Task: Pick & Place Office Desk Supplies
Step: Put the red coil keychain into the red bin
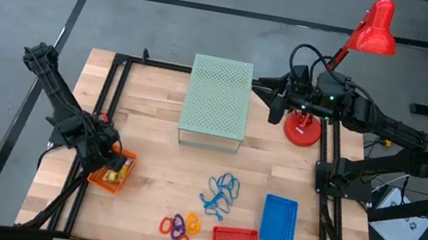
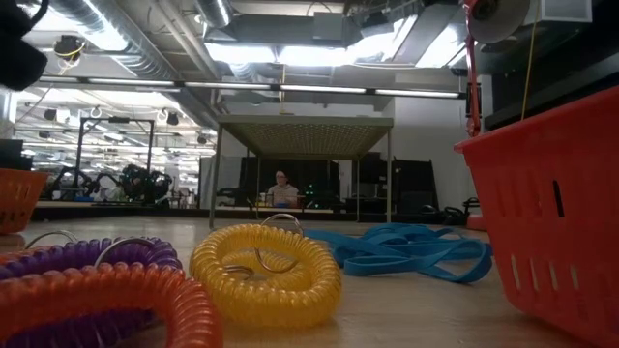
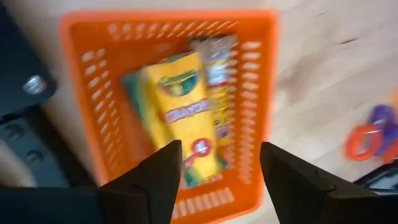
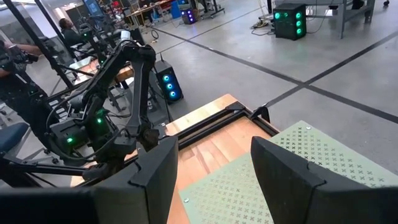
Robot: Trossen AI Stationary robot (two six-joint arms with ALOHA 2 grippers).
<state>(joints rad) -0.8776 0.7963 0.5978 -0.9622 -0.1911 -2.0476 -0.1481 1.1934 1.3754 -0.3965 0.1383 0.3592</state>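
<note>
- Left wrist view: orange basket [image 3: 81,93] holds yellow crayon boxes [image 3: 183,106]; left gripper [image 3: 217,171] spread, empty, above it.
- Right gripper [image 4: 214,165] spread high beside green perforated box [image 4: 298,168].

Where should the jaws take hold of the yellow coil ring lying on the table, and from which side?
Probably from straight above, across one side of the yellow coil ring's loop. It lies flat on the table, so one jaw can drop into its open centre and the other outside. The orange ring and purple ring crowd one side; the side toward the blue loops looks clearer.
</note>
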